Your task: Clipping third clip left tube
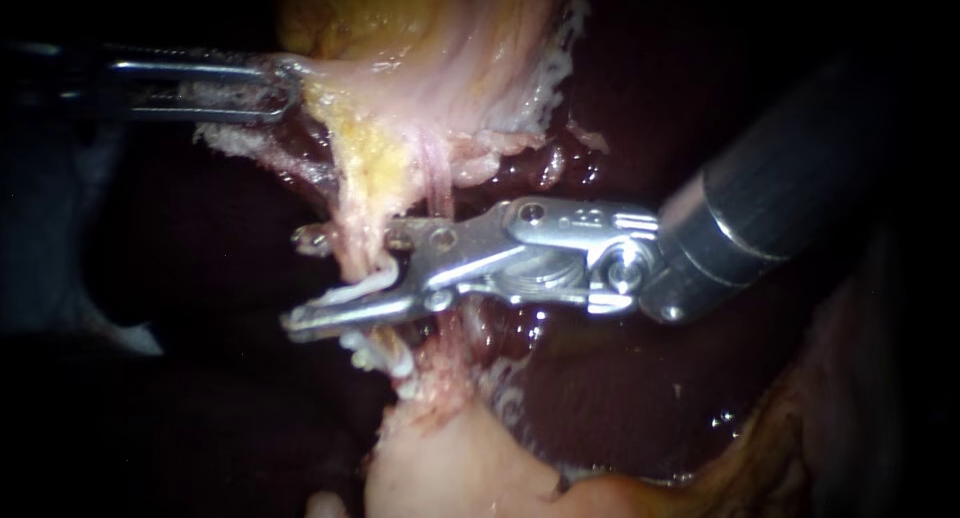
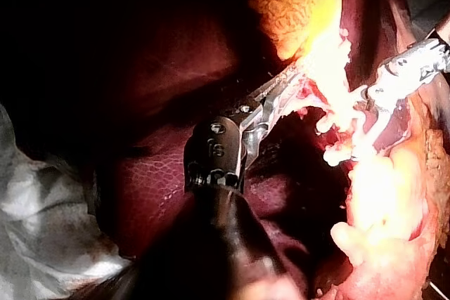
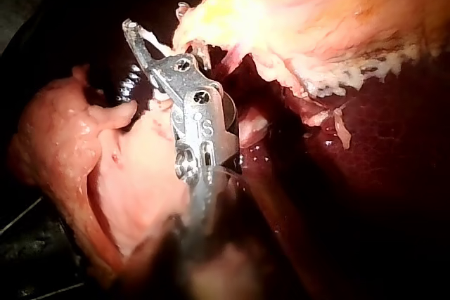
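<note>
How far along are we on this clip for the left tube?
Done: the left instrument is shut on the tissue, and white clips already show on the tube just below the right instrument. In hand: the right instrument's open jaws straddle the tube, a white clip seemingly loaded between them. Left: close the jaws, then back off.

Endoscope close, facing liver (image 1: 620, 398); wrist cameras look along own shafts; all three share right instrument (image 1: 296, 283).

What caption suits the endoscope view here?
Left instrument grips the gallbladder while the right instrument, pincer open, straddles the tube above white clips.
</note>
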`<state>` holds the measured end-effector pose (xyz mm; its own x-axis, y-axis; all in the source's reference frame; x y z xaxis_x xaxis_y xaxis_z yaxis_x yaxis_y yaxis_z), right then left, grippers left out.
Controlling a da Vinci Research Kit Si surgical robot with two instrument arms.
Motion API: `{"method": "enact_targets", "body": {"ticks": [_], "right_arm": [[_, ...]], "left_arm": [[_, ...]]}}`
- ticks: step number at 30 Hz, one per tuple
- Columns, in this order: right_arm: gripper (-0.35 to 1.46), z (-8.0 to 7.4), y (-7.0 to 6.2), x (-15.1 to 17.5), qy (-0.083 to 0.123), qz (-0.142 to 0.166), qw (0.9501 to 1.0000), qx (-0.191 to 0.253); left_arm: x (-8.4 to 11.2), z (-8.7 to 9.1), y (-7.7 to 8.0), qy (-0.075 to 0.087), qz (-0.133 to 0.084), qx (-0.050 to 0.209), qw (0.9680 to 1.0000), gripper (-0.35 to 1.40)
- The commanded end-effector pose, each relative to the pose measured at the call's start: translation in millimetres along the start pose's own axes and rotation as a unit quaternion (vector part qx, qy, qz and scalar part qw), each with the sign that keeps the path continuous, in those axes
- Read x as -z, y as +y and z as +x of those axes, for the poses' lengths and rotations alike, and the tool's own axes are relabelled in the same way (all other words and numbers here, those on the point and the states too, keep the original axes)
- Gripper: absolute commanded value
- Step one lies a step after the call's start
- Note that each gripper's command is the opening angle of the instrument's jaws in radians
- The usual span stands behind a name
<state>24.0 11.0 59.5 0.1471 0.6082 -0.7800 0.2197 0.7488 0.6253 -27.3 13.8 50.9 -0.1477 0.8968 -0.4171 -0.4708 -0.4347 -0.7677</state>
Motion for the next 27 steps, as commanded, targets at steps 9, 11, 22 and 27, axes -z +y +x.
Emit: {"method": "enact_targets", "body": {"ticks": [9, 11, 22, 27], "right_arm": [[0.44, 3.7, -2.1, 1.1, 0.006, -0.006, 0.9994, -0.032], [0.43, 4.2, -2.4, 1.1, 0.007, -0.009, 0.9994, -0.033], [0.04, 4.0, -2.3, 1.6, 0.012, -0.013, 0.9938, -0.11], [-0.35, 3.8, -2.2, 2.0, 0.015, -0.013, 0.9884, -0.15]], "left_arm": [[0.0, 0.0, -0.1, 0.0, -0.001, 0.0, 1.0, -0.35], [0.0, 0.0, -0.1, 0.0, -0.001, 0.0, 1.0, -0.35], [0.0, -0.1, -0.2, 0.0, 0.0, 0.0, 1.0, -0.35], [0.0, -0.1, -0.2, 0.0, 0.0, 0.0, 1.0, -0.35]]}}
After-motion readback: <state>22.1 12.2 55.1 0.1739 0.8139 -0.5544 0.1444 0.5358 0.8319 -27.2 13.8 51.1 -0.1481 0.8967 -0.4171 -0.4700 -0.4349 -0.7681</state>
